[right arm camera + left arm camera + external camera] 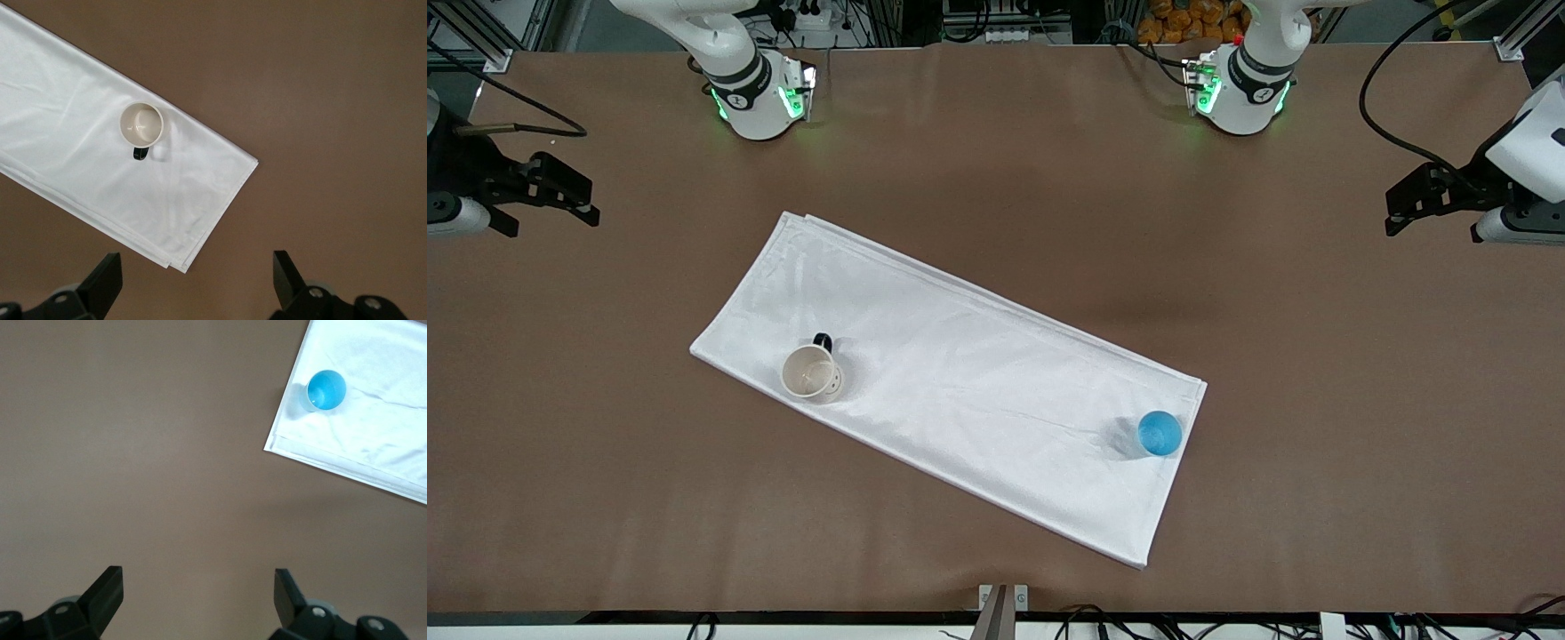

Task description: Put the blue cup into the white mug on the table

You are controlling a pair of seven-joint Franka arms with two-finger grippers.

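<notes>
The blue cup [1160,433] stands upright on a white cloth, at the cloth's corner toward the left arm's end of the brown table [996,151]. It also shows in the left wrist view [326,389]. The white mug [810,372] with a dark handle stands upright and empty on the cloth toward the right arm's end, also in the right wrist view [141,124]. My left gripper [1394,212] is open and empty over bare table at its own end [199,593]. My right gripper [590,202] is open and empty over bare table at its own end [197,277].
The white cloth [960,373] lies flat and slanted across the middle of the table, under both cups. It shows in the left wrist view [380,433] and in the right wrist view [80,173]. Both arm bases stand at the table's edge farthest from the front camera.
</notes>
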